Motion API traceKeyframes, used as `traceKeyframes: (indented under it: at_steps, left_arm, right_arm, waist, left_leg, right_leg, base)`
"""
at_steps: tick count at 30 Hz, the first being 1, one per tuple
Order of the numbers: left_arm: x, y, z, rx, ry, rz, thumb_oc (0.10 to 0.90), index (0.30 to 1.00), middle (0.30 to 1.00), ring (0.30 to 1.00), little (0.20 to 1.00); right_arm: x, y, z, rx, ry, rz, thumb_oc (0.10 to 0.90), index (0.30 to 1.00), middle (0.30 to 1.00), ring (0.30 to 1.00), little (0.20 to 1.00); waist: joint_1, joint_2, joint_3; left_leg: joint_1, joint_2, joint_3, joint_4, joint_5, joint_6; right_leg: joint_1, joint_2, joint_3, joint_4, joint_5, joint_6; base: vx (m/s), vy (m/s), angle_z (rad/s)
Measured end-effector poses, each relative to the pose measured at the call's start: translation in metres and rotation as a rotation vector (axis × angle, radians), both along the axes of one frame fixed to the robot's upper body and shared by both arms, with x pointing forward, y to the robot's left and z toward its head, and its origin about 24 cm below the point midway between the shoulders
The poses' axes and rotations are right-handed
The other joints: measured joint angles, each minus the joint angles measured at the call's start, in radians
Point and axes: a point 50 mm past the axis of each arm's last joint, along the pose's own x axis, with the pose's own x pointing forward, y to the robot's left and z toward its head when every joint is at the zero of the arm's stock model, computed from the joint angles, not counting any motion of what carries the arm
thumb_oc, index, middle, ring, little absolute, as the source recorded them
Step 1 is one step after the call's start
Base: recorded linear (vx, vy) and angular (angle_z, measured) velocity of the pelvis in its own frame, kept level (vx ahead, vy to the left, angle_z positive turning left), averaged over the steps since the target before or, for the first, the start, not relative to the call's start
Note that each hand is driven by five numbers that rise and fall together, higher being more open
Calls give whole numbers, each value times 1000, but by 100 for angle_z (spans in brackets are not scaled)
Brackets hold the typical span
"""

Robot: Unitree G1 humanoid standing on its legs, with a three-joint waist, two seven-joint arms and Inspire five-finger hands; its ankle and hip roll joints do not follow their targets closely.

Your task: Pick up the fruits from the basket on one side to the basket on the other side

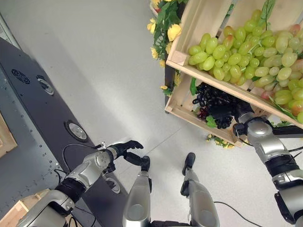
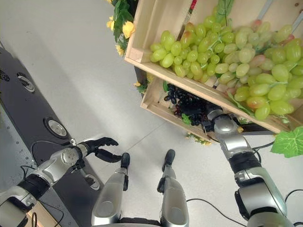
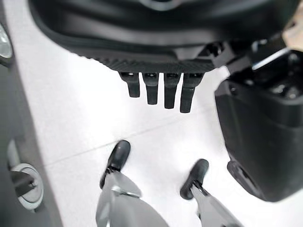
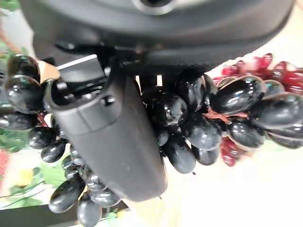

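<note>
Black grapes [image 1: 215, 101] were seen lying in the lower wooden crate [image 1: 182, 106], with a few dark red grapes [image 4: 265, 66] mixed among them. Green grapes [image 1: 246, 52] were heaped in the upper wooden crate [image 1: 199, 19], set just above and behind the lower one. Yellow flowers with green leaves [image 1: 165, 28] were noted along the crates' left edge, and a green leaf [image 2: 289, 142] below the upper crate at right.

Right hand [image 1: 227, 112] was recorded reaching into the lower crate, buried in the black bunch. In the right wrist view its thumb [image 4: 111, 137] was laid across the black grapes, berries pressed against it on both sides; the fingers were hidden behind the fruit, so their closure could not be told.

Left hand [image 1: 124, 147] was held low over the pale floor [image 1: 94, 71], well apart from the crates, fingers [image 3: 158, 92] spread wide, nothing between them.
</note>
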Motion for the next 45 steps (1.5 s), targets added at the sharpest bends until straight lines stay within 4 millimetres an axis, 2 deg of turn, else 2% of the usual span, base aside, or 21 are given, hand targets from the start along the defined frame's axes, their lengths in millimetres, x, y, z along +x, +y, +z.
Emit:
traceKeyframes:
  at_steps: [3,4,7,9,16,19,22,25,29,30,31,32,33,45]
  left_arm:
    - [-4,4,-5,-5,-35,33,800,900,900,900,900]
    - [-7,7,-8,-7,-50,54,800,900,900,900,900]
    - [-10,13,-12,1,-52,80,800,900,900,900,900]
    - [-11,15,-14,8,-46,86,800,900,900,900,900]
    - [-10,15,-14,27,-51,80,800,900,900,900,900]
    - [-8,11,-14,35,-58,66,800,900,900,900,900]
    - [1,-1,-10,33,-89,38,800,900,900,900,900]
    - [3,-12,-10,26,-96,3,800,900,900,900,900]
    - [1,-14,-14,17,-77,-3,800,900,900,900,900]
    - [1,-15,-15,13,-75,-1,800,900,900,900,900]
    - [1,-15,-15,10,-74,2,800,900,900,900,900]
    - [1,-16,-16,8,-77,4,800,900,900,900,900]
    - [2,-16,-16,7,-80,5,800,900,900,900,900]
    - [7,-17,-11,-24,-103,30,800,900,900,900,900]
  right_arm:
    - [-1,-2,2,-9,-1,-4,400,300,300,300,300]
    - [-1,-4,3,-21,3,-10,400,300,300,300,300]
    - [-1,-10,6,-144,-7,-65,400,300,300,300,300]
    - [-2,-15,6,-214,-15,-124,400,300,300,300,300]
    - [-2,-19,-3,-531,29,-227,400,300,300,300,300]
    - [5,-15,-2,-660,13,-240,400,300,300,300,300]
    - [16,-14,1,-812,12,-275,400,300,300,300,300]
    - [20,-18,1,-842,10,-324,400,300,300,300,300]
    - [27,-16,12,-824,-27,-370,400,300,300,300,300]
    - [27,-16,13,-819,-28,-372,419,328,328,328,328]
    - [28,-17,14,-800,-29,-379,508,462,462,462,462]
    - [29,-18,16,-785,-30,-384,681,721,721,721,721]
    - [30,-18,18,-756,-34,-393,800,900,900,900,900]
    - [31,-17,20,-532,-58,-444,800,900,900,900,900]
  waist:
    - [10,-12,6]
    - [11,-24,10]
    - [16,-56,20]
    - [25,-67,21]
    - [38,-68,22]
    - [38,-68,22]
    - [51,-68,22]
    - [65,-68,22]
    - [72,-66,23]
    - [76,-65,23]
    - [83,-63,24]
    - [86,-61,25]
    - [90,-59,25]
    - [90,-44,24]
  left_leg:
    - [-9,-1,-5,18,-6,1]
    - [-15,0,-10,24,-7,0]
    - [-27,0,-15,33,-8,0]
    - [-37,1,-16,47,-15,1]
    - [-42,1,-15,68,-24,4]
    - [-42,1,-15,79,-25,4]
    - [-58,-2,-22,95,-27,8]
    - [-66,-9,-28,98,-26,9]
    - [-95,-22,-34,99,-22,15]
    - [-96,-22,-35,101,-19,11]
    - [-96,-20,-37,98,-19,10]
    - [-95,-20,-38,97,-19,10]
    - [-95,-20,-38,94,-19,10]
    - [-81,-31,-36,93,-11,14]
  right_leg:
    - [0,1,-1,2,0,0]
    - [0,2,-3,2,0,0]
    - [-6,4,-3,3,1,1]
    - [-13,4,-1,11,1,1]
    - [-12,4,1,17,1,1]
    - [-12,2,1,28,1,1]
    - [-16,0,-1,29,-6,1]
    - [-19,-5,-6,28,-7,2]
    - [-58,-18,-6,52,-8,3]
    - [-60,-17,-6,53,-8,2]
    - [-61,-15,-6,53,-4,4]
    - [-61,-15,-6,53,-3,6]
    - [-62,-15,-6,53,-3,6]
    - [-56,-26,-3,66,-7,4]
  base:
    - [37,-94,5]
    - [12,-86,8]
    - [30,-60,5]
    - [42,-28,-1]
    - [9,-1,-1]
    - [-13,3,0]
    - [-36,4,4]
    - [-49,16,8]
    - [-28,26,3]
    - [-34,38,2]
    - [-33,34,2]
    - [-34,47,2]
    - [-27,50,2]
    - [-5,21,0]
